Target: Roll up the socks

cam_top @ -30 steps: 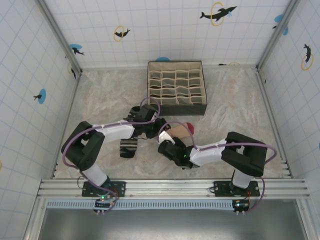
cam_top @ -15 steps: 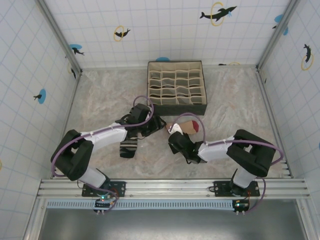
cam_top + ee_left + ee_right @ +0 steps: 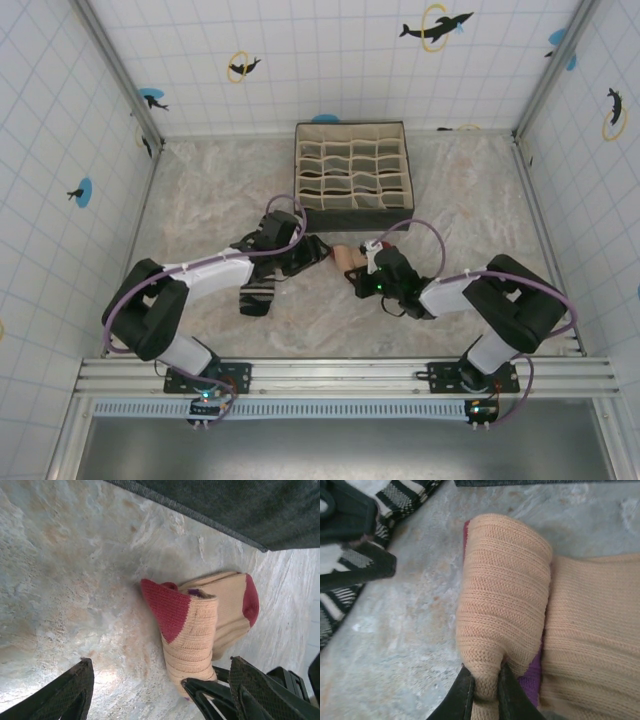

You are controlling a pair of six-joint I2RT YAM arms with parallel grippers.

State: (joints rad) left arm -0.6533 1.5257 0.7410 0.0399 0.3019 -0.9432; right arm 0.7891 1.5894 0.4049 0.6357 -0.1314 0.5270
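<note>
The peach sock (image 3: 192, 635) lies partly rolled on the marble table, its dark red heel patch on top of the roll and its flat part ending in a red toe (image 3: 251, 600). My right gripper (image 3: 485, 692) is shut on a fold at the roll's near end (image 3: 502, 595). My left gripper (image 3: 162, 695) stands open just left of the roll, one finger on each side and not touching it. In the top view the peach sock (image 3: 346, 257) sits between the left gripper (image 3: 316, 253) and the right gripper (image 3: 362, 270). The black striped sock (image 3: 257, 293) lies flat under the left arm.
A dark fabric organizer box (image 3: 353, 177) with many small cells stands just behind the socks. Tiled walls close in the table (image 3: 200, 200) on three sides. The black striped sock's edge (image 3: 405, 495) lies close to the left of the peach roll.
My right arm has swung round to the right, turning the peach sock over onto itself into a roll. The left gripper has barely moved.
</note>
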